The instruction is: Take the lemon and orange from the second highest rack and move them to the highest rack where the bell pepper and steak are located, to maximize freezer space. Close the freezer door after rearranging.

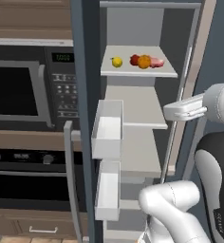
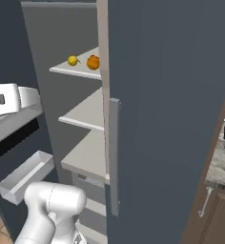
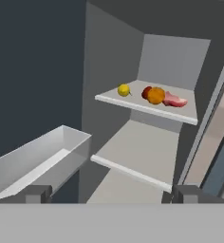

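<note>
The slate-blue freezer (image 1: 152,28) stands open beside a black microwave (image 1: 23,88) and oven (image 1: 28,175), its grey-white interior lined with pale shelves. The freezer door (image 1: 85,118) is swung out to the left, edge-on in the left base view, with two white bins (image 1: 107,128) stacked on its inner face and a grey bar handle (image 1: 71,180) on its outer side.

All four foods sit on the highest rack (image 1: 133,72). The steak (image 1: 157,62), a flat pinkish slab, lies farthest right. The orange (image 1: 144,61) sits just left of it, apparently touching, and partly covers the dark red bell pepper (image 1: 134,59) behind it. The lemon (image 1: 116,61) rests apart from the group, toward the left end of the rack. The second rack (image 1: 137,114) below shows only its pale surface.

The white arm reaches in from the near right, its hand level with the second rack and outside the shelves. In the hand view the gripper (image 3: 111,192) has its two dark fingertips (image 3: 38,192) spread wide, with nothing between them, pointed up toward the food.
</note>
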